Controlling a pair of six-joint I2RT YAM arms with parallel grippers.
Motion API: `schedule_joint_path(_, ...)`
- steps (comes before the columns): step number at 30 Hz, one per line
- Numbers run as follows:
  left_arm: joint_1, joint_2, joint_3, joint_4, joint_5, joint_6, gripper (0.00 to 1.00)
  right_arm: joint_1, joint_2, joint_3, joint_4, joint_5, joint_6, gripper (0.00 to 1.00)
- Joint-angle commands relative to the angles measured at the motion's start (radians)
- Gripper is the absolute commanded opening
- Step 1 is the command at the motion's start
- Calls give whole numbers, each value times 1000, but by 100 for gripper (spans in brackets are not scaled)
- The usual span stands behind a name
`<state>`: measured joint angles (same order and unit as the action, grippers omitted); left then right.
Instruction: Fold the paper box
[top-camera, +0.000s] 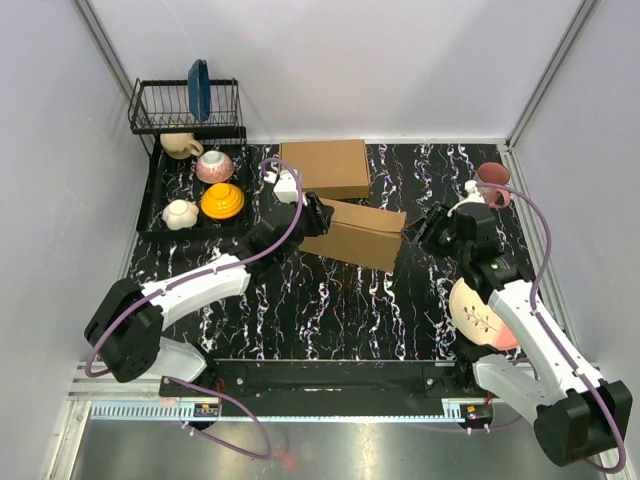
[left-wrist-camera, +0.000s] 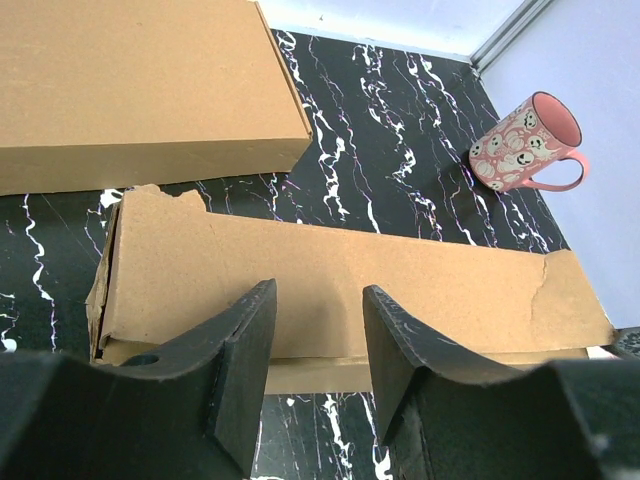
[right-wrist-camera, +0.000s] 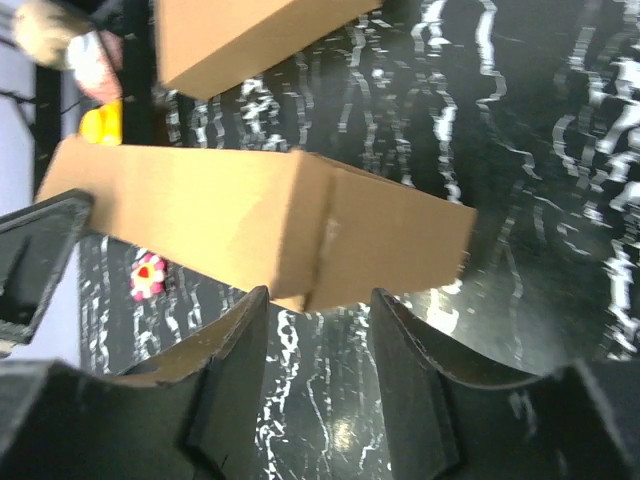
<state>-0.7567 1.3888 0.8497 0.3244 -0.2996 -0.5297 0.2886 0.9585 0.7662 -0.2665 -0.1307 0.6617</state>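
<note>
Mug (left-wrist-camera: 525, 145) beyond paper box (left-wrist-camera: 330, 290), left-wrist view

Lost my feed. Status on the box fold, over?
Left gripper open at left end of paper box. Right gripper open at its right end. Box not fully closed, lying between them. Second cardboard box close behind.

Marbled table (top-camera: 330, 310), paper box (top-camera: 355, 235), second box (top-camera: 325, 167), mug (top-camera: 493, 183)

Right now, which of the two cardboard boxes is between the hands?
The nearer box, lying askew with a ragged flap edge, with the left hand and right hand at its ends. The far box sits neat and square behind it.
</note>
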Motion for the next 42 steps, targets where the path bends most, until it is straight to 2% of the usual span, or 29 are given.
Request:
schedule_joint_path(1, 5, 9, -15, -54, -33, 8, 47, -8, -20, 145, -269, 124, -50, 53)
schedule_joint_path(6, 5, 12, -14, -61, -35, 10, 47, -8, -6, 269, -251, 125, -76, 54)
schedule_joint_path(7, 5, 10, -15, -56, -38, 11, 47, -8, -9, 266, -226, 125, -64, 46)
schedule_joint_path(8, 5, 10, -17, -56, -36, 11, 47, -9, -20, 240, -188, 67, -56, 34)
schedule_joint_path(9, 5, 12, -17, -56, -36, 13, 47, -8, -26, 220, -81, 28, -41, 26)
schedule_joint_path(11, 5, 13, -17, -58, -35, 11, 47, -9, -26, 159, 25, -68, 34, 9)
schedule_joint_path(12, 5, 13, -17, -58, -36, 13, 46, -11, -15, 145, 106, -95, 51, 7)
schedule_joint_path(14, 5, 10, -18, -58, -36, 11, 47, -14, 34, 118, 157, -156, 91, 3)
schedule_joint_path(19, 5, 1, -24, -54, -35, 14, 47, -35, 104, 39, 225, -202, 122, 1)
schedule_joint_path(24, 5, 1, -26, -58, -27, 11, 47, -52, 154, -100, 185, -207, 113, 0)
schedule_joint_path(30, 7, -13, -32, -64, -36, 22, 47, -65, 122, -209, 181, -208, 128, 0)
schedule_joint_path(34, 8, -10, -28, -71, -39, 25, 47, -62, 1, -127, 185, -184, 130, 1)
schedule_joint_path(38, 8, -7, -29, -74, -41, 20, 47, -65, -6, 69, 173, -175, 113, 2)
schedule_joint_path(42, 8, -4, -31, -76, -42, 13, 47, -63, 26, 151, 196, -191, 115, 1)
